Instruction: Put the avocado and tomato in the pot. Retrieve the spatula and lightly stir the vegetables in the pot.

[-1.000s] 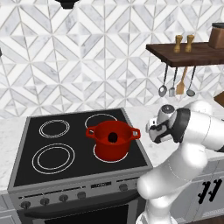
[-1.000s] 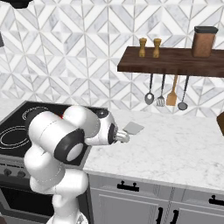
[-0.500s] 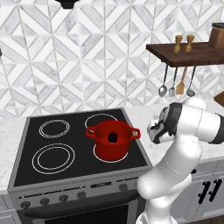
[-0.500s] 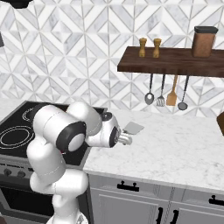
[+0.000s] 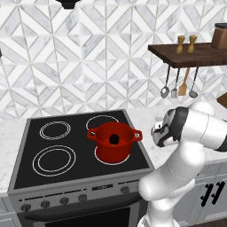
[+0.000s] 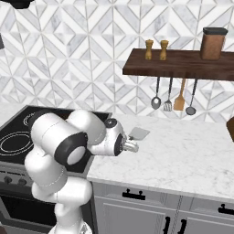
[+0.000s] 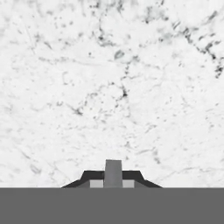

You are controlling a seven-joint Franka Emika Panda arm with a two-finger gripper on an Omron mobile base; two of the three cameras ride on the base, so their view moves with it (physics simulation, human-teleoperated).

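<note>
1. Progress, done: the small, dark, nearly black rounded avocado (image 5: 114,138) is seen inside the round bright red cooking pot (image 5: 114,142), which stands on the black glass stove top (image 5: 53,170), on its front right ring.
2. Progress, undetermined: whether the tomato is in the pot cannot be told; a red thing against the red interior would be hard to make out.
3. Step in hand: retrieval of the pale grey, flat-bladed spatula (image 6: 138,133) is judged to be at the grasp. It lies on the white marble surface (image 6: 192,160), just right of the stove top and well apart from the pot.
4. End effector (image 6: 132,146): the jaws are closed almost fully. In the hand view a thin grey bar, taken to be the spatula handle (image 7: 113,168), is pinched between the 2 dark tips.
5. Orientation: the blade lies flat on the surface. The long axis runs from the end effector toward the tiled wall, blade end pointing at the wall.
6. Left to do: lifting the spatula, carrying it to the pot, and stirring lightly.
</note>
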